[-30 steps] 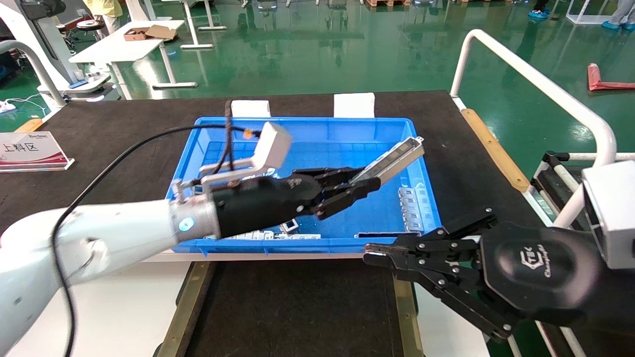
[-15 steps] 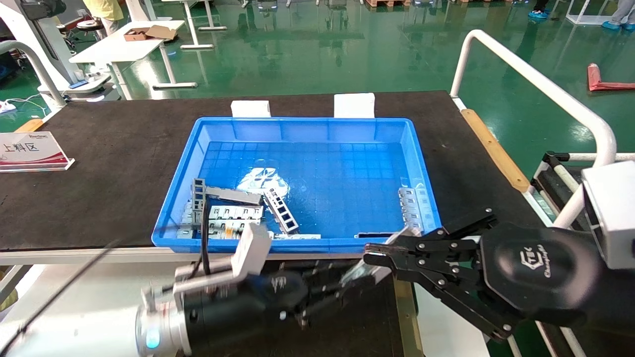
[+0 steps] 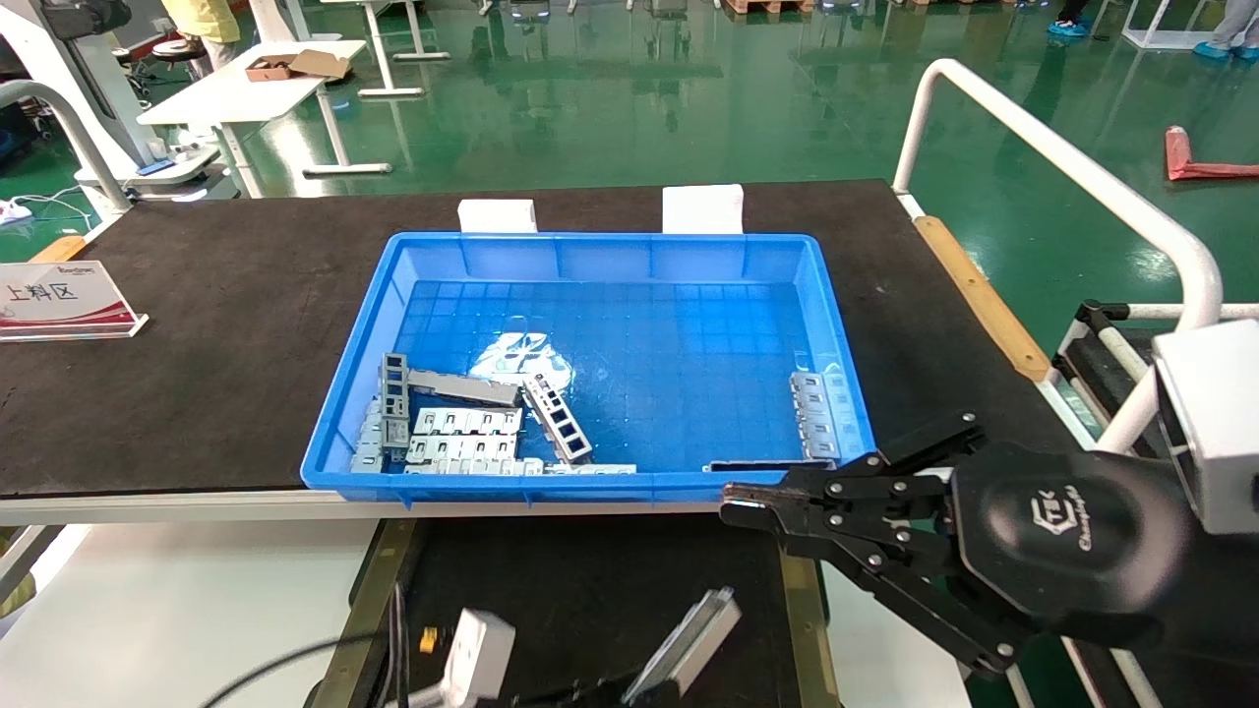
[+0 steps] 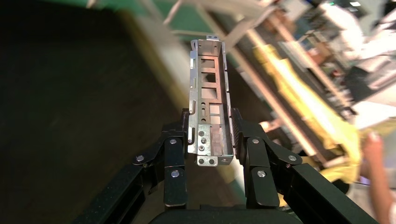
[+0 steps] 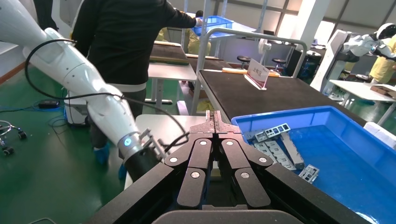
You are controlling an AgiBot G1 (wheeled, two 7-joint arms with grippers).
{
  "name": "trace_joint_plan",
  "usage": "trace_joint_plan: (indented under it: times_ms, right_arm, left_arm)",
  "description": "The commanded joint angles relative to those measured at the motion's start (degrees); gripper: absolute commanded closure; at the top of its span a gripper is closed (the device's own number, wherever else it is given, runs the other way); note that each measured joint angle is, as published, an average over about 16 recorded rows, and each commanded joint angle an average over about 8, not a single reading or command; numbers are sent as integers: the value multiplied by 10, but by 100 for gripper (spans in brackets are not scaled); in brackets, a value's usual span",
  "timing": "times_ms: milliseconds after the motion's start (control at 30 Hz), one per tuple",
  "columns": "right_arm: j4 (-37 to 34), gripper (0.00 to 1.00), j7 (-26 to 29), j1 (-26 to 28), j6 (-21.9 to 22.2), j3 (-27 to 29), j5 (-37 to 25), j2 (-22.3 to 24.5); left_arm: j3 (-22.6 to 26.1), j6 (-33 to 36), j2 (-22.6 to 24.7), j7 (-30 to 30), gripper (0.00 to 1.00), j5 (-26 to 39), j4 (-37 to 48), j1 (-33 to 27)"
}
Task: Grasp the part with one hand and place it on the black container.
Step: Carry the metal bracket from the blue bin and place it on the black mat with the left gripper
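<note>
The part (image 3: pixel 687 644), a long silver channel with side lips and slots, sticks up tilted at the bottom edge of the head view, over the black container (image 3: pixel 590 590) with tan-gold edge strips. In the left wrist view my left gripper (image 4: pixel 211 135) is shut on the part (image 4: pixel 208 98), fingers clamping its two side lips near one end. The left gripper's body is mostly below the head view's edge. My right gripper (image 3: pixel 733 511) is shut and empty, parked by the container's right strip; it also shows in the right wrist view (image 5: pixel 214 120).
A blue bin (image 3: pixel 600 261) behind the container holds several grey metal pieces (image 3: pixel 448 423). A white rail (image 3: pixel 1062 157) stands at the right. A sign (image 3: pixel 59 295) sits at the far left of the dark table.
My left gripper carried the part out of the blue bin, toward me and down over the black container, now nearly out of the head view. The right arm has not moved.
</note>
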Motion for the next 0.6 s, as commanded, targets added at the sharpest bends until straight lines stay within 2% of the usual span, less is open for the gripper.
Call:
trace_joint_plan:
  times_ms: [33, 300, 600]
  right_arm:
    - [0, 100, 0, 0, 0, 0, 0, 0]
    - [0, 100, 0, 0, 0, 0, 0, 0]
    - [0, 100, 0, 0, 0, 0, 0, 0]
  left_arm:
    - [-1, -26, 2, 3, 100, -5, -3, 21]
    - [-59, -117, 75, 36, 100, -28, 32, 73]
    - [-134, -149, 174, 90, 100, -23, 107, 89]
